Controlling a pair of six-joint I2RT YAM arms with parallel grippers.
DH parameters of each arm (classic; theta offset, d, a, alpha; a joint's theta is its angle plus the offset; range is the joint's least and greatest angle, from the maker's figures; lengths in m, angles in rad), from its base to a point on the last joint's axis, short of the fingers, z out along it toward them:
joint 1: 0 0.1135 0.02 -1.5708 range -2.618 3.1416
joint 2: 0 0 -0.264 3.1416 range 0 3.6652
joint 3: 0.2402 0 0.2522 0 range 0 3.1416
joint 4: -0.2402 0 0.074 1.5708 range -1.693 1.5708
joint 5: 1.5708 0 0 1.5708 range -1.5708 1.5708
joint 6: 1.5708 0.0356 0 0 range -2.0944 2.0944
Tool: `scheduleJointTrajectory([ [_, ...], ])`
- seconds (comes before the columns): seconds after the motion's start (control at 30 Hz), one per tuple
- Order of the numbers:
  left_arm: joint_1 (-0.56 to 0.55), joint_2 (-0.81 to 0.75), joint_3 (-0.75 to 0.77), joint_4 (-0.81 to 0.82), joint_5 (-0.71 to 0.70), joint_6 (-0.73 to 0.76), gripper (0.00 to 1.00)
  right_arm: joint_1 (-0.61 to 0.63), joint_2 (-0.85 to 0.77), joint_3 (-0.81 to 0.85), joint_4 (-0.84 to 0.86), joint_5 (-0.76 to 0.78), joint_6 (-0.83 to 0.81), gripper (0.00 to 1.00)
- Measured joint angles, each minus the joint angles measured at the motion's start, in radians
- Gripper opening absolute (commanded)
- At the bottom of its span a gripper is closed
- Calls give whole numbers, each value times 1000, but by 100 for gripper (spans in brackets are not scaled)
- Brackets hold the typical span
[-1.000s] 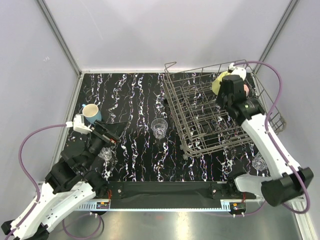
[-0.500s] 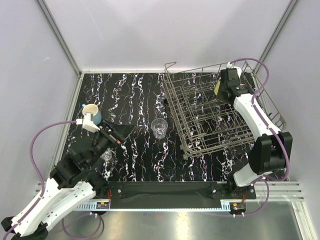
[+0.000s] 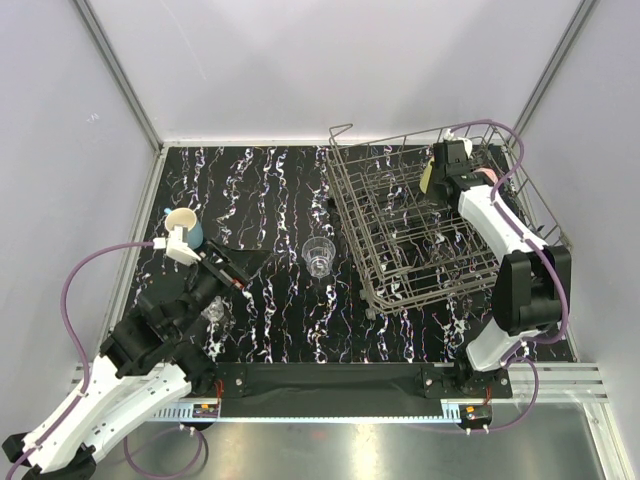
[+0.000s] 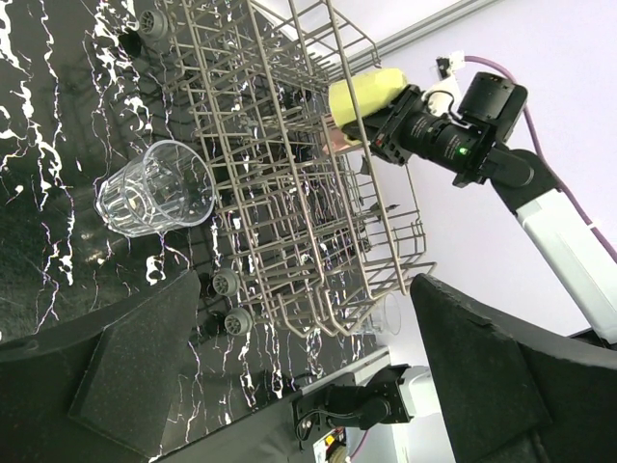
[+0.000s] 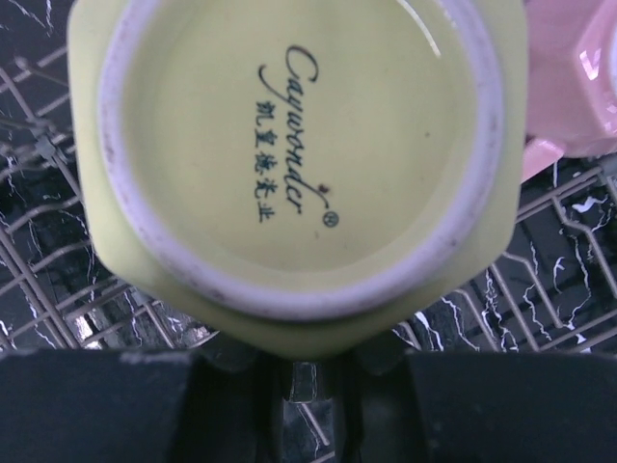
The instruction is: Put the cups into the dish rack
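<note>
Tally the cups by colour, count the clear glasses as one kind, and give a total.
Yellow mug: 1
Pink mug: 1
Blue mug: 1
Clear glasses: 3
Total: 6

Black tabletop [image 3: 262, 185] streaked with white veins, reaching from the near edge to the far wall. Far right: dish rack [image 3: 425, 283] of thin grey wire, standing at an angle on the surface, by far the largest item there. Left of its near corner, apart from it: clear glass [image 3: 318, 256], upright. Left side, midway back: light blue mug [image 3: 186, 226], mouth up, pale inside. Near left: second glass [image 3: 213, 309], partly hidden. Near right, close by the rack's near side: third glass [image 4: 376, 314]. Along the near edge: black bar [image 3: 330, 378].
</note>
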Motion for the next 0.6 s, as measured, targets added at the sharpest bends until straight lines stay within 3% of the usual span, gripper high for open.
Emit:
scheduleJointTrajectory([
  [0.6, 0, 58, 0, 8, 45, -18, 97, 0, 117, -61, 52, -19, 12, 0],
])
